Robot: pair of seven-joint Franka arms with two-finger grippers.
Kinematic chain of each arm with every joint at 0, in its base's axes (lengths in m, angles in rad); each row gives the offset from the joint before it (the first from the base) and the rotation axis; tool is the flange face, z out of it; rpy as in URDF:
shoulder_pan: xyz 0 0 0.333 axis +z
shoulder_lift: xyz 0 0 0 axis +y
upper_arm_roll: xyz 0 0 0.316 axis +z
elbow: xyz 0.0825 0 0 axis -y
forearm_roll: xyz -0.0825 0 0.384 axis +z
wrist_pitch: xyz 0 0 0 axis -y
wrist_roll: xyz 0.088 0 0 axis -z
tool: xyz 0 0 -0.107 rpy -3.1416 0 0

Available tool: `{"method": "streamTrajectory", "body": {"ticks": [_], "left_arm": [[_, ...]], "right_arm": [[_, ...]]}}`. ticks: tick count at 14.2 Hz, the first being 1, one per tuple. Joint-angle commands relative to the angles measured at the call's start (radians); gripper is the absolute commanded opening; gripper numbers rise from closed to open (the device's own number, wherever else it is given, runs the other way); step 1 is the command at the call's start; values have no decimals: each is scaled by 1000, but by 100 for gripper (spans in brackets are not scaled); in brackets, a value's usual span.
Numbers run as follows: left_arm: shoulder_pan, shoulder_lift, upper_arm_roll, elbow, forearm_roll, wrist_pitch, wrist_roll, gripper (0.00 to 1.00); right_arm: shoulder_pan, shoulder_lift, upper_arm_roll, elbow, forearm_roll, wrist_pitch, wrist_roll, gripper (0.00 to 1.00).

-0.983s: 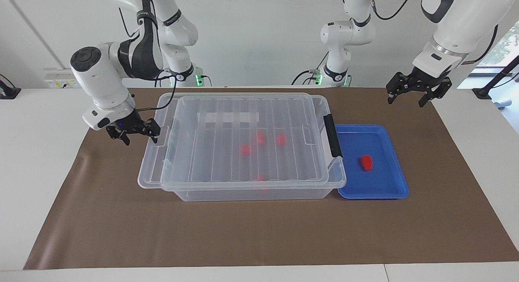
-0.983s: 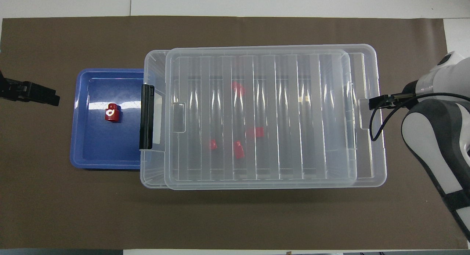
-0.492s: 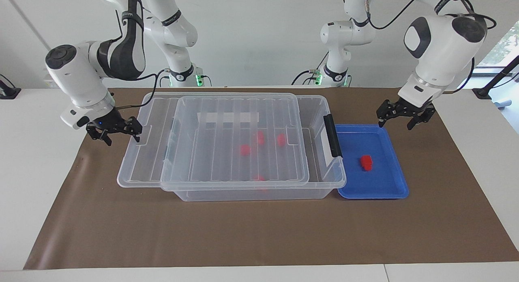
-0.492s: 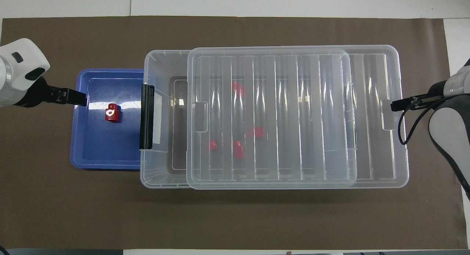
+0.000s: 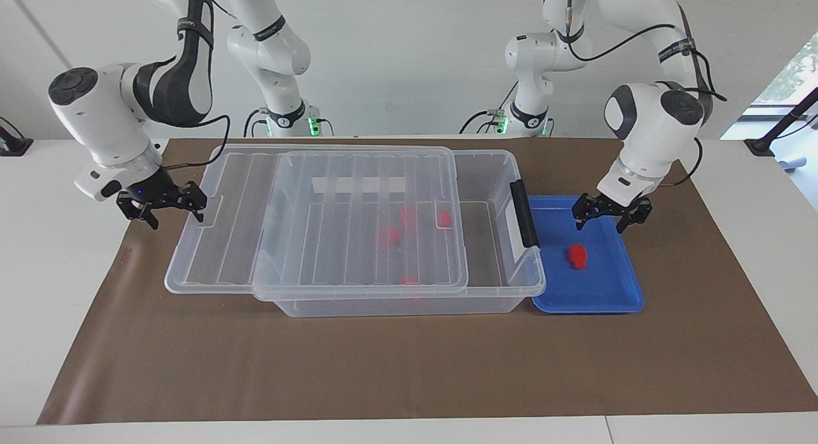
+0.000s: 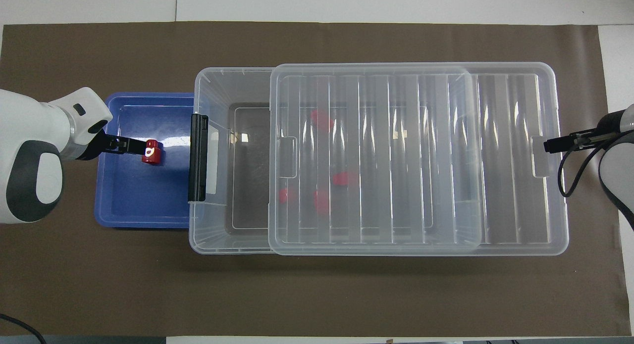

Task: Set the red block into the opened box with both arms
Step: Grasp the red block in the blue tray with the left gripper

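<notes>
Overhead, the left claw [image 5: 606, 213] hung open above the tray [image 5: 613, 300], the block [image 5: 578, 255] just below it toward the box [image 5: 409, 306]; the right claw [image 5: 167, 204], also open, met the lid [image 5: 217, 265].

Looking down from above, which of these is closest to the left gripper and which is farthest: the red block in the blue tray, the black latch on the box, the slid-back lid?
From the left gripper, over the blue tray:
1. The red block, in the tray, right at the gripper's tips.
2. The black latch, on the box's end wall beside the tray.
3. The lid, pushed toward the right arm's end of the table.
</notes>
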Motion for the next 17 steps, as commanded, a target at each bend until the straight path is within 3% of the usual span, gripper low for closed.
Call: {"method": "streamTrajectory", "body": {"ticks": [1,9,17], "left_arm": [[-4,28,-1,-63,6,123,-13,100],[-4,152,0,-101,6,318,-13,100],[-19,121,0,-100,6,237,-67,100]], "right_arm": [[-34,-12,6,-15,-10,21,-46,100],[-100,-2,6,14,-22,19,-158,100],[-137,0,5,17,-39,21,-202,100]]}}
